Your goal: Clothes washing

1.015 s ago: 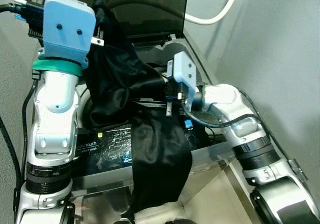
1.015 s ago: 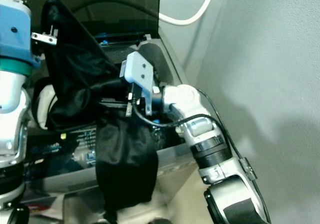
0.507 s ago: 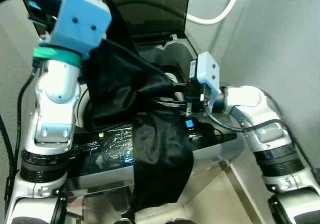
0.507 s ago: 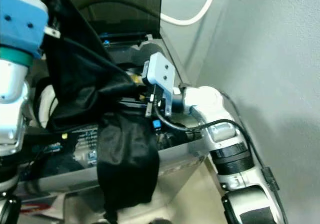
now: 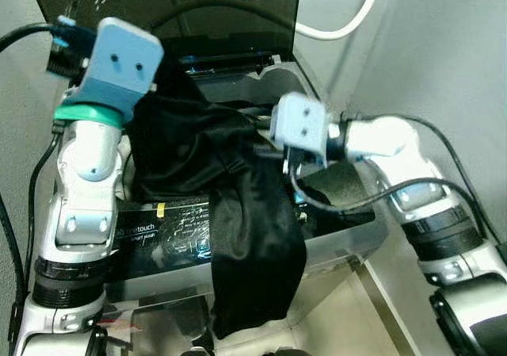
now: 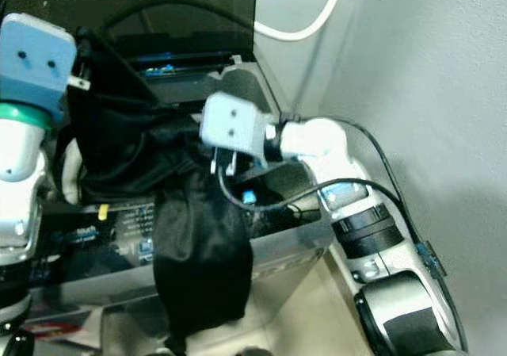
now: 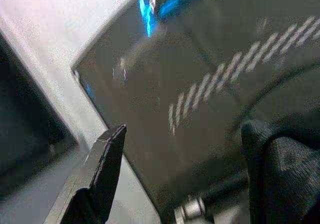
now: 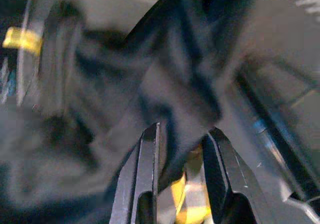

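A black garment [image 5: 253,221] lies across the front rim of the open top-loading washer [image 5: 348,233]; its lower part hangs down the front and its upper part is bunched over the drum. My left gripper [image 7: 185,174] is up by the raised lid [image 5: 198,7]. It is open, and a fold of the garment [image 7: 285,174] is draped over one finger. The right gripper [image 8: 180,149] points mostly sideways into the bunched cloth at the washer's middle, with its narrow jaws open at a fold of it. The drum is mostly hidden by the fabric.
A grey wall [image 5: 444,55] stands close on the right, and a white hose [image 5: 341,31] runs along it behind the lid. The washer's dark control panel [image 5: 170,233] with a yellow tag [image 5: 158,209] faces me. Pale floor [image 5: 333,324] lies below.
The left gripper has come down from its high hold, and the garment's top has sunk towards the drum. The right wrist has turned a little, still pointing mostly sideways into the cloth.
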`<state>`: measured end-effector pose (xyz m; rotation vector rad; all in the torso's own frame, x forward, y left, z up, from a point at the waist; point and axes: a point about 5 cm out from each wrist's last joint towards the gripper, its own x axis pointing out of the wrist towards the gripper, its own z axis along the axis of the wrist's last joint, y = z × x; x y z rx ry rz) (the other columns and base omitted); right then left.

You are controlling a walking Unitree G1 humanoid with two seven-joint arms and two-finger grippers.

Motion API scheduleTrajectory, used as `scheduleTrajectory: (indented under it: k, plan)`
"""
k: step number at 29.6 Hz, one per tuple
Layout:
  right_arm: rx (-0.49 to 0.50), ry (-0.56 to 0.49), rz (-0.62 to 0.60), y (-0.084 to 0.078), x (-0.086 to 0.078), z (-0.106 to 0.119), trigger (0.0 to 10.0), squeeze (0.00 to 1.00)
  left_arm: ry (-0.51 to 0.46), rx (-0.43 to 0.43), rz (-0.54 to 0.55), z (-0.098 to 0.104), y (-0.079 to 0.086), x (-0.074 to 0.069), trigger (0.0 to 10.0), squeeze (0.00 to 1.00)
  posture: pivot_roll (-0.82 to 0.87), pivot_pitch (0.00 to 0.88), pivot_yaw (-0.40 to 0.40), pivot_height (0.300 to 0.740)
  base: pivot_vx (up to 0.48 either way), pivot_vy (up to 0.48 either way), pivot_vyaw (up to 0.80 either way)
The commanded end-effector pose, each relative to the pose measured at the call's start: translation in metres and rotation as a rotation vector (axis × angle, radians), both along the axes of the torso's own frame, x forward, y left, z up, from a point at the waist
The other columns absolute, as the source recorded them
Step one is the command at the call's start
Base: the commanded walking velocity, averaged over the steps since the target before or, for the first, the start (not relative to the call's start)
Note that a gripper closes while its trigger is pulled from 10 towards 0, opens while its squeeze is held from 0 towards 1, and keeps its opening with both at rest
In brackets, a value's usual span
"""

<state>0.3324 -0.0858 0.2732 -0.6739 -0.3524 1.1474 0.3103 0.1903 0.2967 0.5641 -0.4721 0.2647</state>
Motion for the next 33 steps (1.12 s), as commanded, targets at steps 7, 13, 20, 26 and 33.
scheduleTrajectory:
  k: [7, 13, 20, 26, 33]
  plan:
    - [0.111, 0.167, 0.089, -0.035, -0.011, 0.004, 10.0, 0.00, 0.129, -0.109, 0.165, -0.016, 0.026, 0.010, 10.0, 0.00, -0.02, 0.000, 0.041, 0.740, 0.000, 0.000, 0.00]
    - [-0.013, 0.231, 0.122, -0.042, -0.020, -0.015, 10.0, 0.00, 0.161, -0.130, 0.150, -0.020, 0.024, 0.013, 10.0, 0.00, -0.02, 0.000, 0.042, 0.740, 0.000, 0.000, 0.00]
    - [-0.176, 0.217, 0.232, -0.025, -0.047, -0.035, 10.0, 0.00, 0.165, -0.127, 0.148, -0.019, 0.023, 0.014, 10.0, 0.00, -0.03, 0.000, 0.046, 0.740, 0.000, 0.000, 0.00]
    - [-0.207, 0.178, 0.305, -0.005, -0.065, -0.040, 10.0, 0.00, 0.166, -0.126, 0.149, -0.018, 0.021, 0.016, 10.0, 0.00, -0.03, 0.000, 0.054, 0.740, 0.000, 0.000, 0.00]
    - [-0.299, 0.180, 0.315, 0.002, -0.073, -0.061, 10.0, 0.00, 0.154, -0.115, 0.143, -0.013, 0.019, 0.020, 10.0, 0.00, -0.03, 0.000, 0.061, 0.740, 0.000, 0.000, 0.00]
